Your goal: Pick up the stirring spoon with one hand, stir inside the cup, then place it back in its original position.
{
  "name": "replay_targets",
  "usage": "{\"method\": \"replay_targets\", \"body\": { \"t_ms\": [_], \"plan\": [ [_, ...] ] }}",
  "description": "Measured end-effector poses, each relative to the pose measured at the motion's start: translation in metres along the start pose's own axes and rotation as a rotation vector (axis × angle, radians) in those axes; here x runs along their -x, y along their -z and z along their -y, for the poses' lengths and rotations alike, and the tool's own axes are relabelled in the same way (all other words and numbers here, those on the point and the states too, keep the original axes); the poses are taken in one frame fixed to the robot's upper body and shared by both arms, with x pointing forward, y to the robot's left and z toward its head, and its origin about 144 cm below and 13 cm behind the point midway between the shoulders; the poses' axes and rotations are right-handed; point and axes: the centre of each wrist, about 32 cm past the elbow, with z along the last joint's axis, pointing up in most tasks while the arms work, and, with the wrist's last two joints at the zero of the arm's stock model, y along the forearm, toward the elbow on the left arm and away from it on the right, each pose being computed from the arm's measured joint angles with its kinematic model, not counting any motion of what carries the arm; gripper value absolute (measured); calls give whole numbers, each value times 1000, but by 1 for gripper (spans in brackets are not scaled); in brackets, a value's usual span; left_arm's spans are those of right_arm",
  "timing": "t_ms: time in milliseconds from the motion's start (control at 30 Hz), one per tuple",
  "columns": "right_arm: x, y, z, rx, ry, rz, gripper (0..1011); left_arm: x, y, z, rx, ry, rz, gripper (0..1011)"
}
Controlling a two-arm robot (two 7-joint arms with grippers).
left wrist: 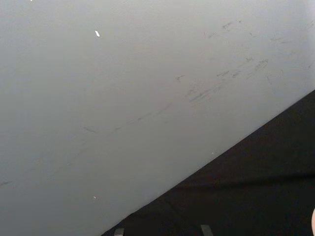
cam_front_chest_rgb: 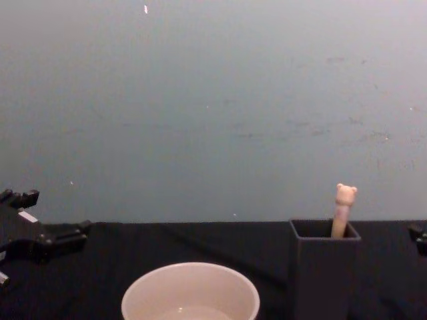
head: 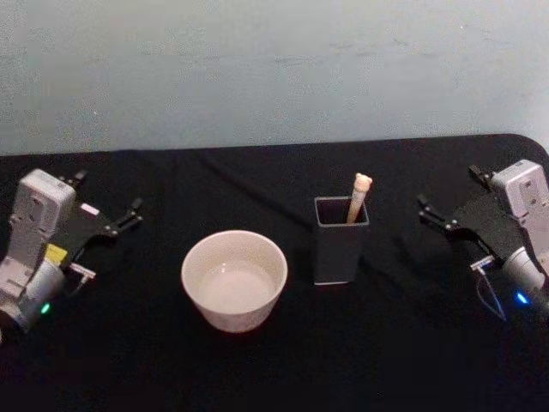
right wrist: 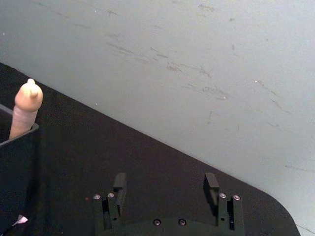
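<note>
With jaws spread and empty, your right gripper [head: 447, 190] sits right of the dark holder [head: 340, 249]; your left gripper [head: 106, 192], equally released, sits beyond the cup [head: 233, 279] on the holder's left. The stirring spoon [head: 358, 199] stands in the holder, leaning on its rim, probably so its bear knob [head: 363, 180] is free to pinch. The left gripper's white label [head: 89, 209] shows no legible writing.

The cup [head: 233, 316] is cream-white, the stirring spoon [head: 360, 194] pale beige, the holder [head: 340, 253] dark grey, the table [head: 412, 343] black.
</note>
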Motion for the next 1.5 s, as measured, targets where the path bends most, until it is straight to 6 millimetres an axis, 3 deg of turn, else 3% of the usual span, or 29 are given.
{"method": "replay_targets", "body": {
  "t_ms": [700, 1167, 1500],
  "plan": [
    [0, -3, 2, -15, -26, -22, 1002, 0, 0, 0, 0, 0, 0, 1001],
    [-6, -27, 13, -90, -256, -222, 1002, 0, 0, 0, 0, 0, 0, 1001],
    [-6, -29, 11, -100, -378, -277, 1002, 0, 0, 0, 0, 0, 0, 1001]
  ]
}}
